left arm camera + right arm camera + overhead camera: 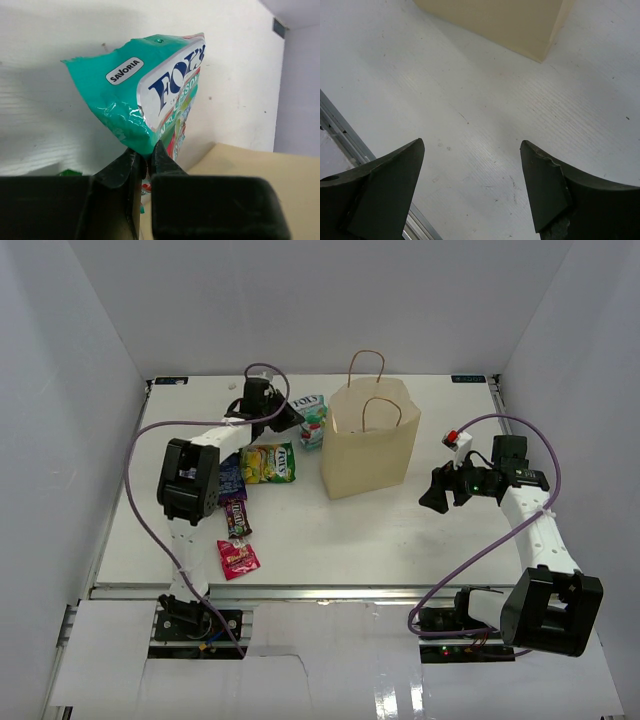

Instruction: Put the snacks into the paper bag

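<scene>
left gripper pinched tight on the teal packet beside the paper bag, right gripper wide open, holding nothing

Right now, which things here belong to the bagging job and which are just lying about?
Job: paper bag; teal packet, clamped in the left jaws; green-yellow pack; dark blue bag; brown bar; pink-red packet.
Not the job: purple cables; white table.
</scene>
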Motion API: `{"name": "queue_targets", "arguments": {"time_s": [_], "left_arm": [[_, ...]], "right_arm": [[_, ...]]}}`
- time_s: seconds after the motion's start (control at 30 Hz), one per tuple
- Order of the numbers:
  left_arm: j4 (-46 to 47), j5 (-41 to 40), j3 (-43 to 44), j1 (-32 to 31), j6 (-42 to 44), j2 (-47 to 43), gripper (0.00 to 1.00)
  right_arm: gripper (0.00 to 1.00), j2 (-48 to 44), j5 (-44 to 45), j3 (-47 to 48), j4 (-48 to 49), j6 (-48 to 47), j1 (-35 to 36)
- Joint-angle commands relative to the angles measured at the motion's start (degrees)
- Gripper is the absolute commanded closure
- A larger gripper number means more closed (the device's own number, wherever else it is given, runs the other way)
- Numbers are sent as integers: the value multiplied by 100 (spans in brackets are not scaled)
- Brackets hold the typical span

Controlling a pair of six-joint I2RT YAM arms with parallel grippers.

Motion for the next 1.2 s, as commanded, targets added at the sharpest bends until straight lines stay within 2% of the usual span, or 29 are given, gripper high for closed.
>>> {"name": "queue_targets", "arguments": {"time_s": [0.0, 0.13, 0.27, 0.4, 0.5, 0.63, 0.77, 1.17], "left_arm": [[808, -82, -184, 127, 919, -1541, 100], [1124, -153, -790, 135, 1280, -2524, 100], [1107, -328, -940, 127, 1579, -3087, 100], [1089, -417, -827, 127, 1825, -3545, 100], [1081, -136, -581, 100, 1878, -3765, 100], [1046, 426, -396, -84, 1878, -3916, 100], [1019, 603, -448, -356, 1764, -3916, 100], [967, 147, -273, -1498, 1895, -3284, 100]], "right_arm": [[17, -130, -195, 52, 91, -12, -36], [17, -104, -248, 87, 100, 15, -36], [17, -86, -274, 122, 82, -3, -44], [17, -95, -283, 149, 82, 6, -44], [17, -86, -291, 149, 74, 6, -44], [17, -86, -283, 158, 82, 6, -36], [17, -77, -300, 166, 82, -12, -44], [17, -147, -274, 166, 74, -20, -44]]}}
